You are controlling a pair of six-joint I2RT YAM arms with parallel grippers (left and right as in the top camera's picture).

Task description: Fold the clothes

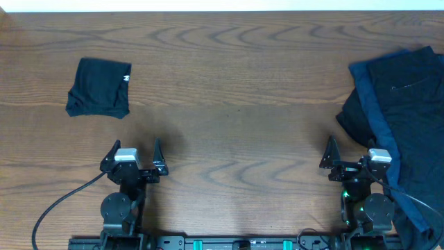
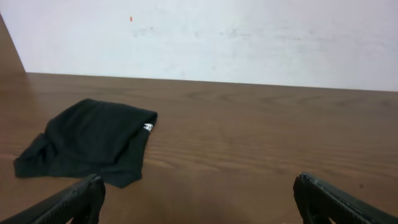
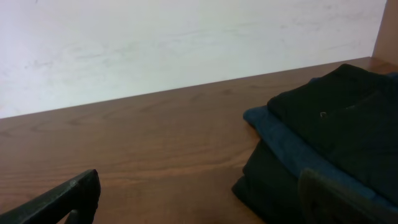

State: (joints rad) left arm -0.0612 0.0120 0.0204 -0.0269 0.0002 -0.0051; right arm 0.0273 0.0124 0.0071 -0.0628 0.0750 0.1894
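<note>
Left gripper [image 1: 136,146]: jaws spread wide with nothing between them, sitting near the front edge of the tabletop [image 1: 236,104], left side. The left wrist view confirms it [image 2: 196,193]: both fingertips are at the frame's bottom corners with bare wood between.

Right gripper [image 1: 355,151]: also spread wide and holding nothing, near the front edge, right side. Right wrist view [image 3: 198,186]: one finger is over bare wood, the other is in front of the cloth. Can't tell whether it touches.

Clothes:
- folded dark garment [image 1: 99,87] [image 2: 93,140]: compact, roughly square bundle lying flat toward the far-left corner. It is beyond the left gripper and apart from it. A small white label [image 1: 127,77] [image 2: 148,127] shows at its right side.
- pile of clothes [image 1: 406,104] [image 3: 336,124]: unfolded heap along the right edge, running out of the overhead frame. It is mostly black or navy.
- blue piece [image 1: 371,97] [image 3: 280,134]: sandwiched in the heap, with dark cloth above and below it. It shows as a band along the heap's left side.

The middle of the tabletop is plain wood grain. A pale wall [image 2: 249,37] stands behind the far edge.
</note>
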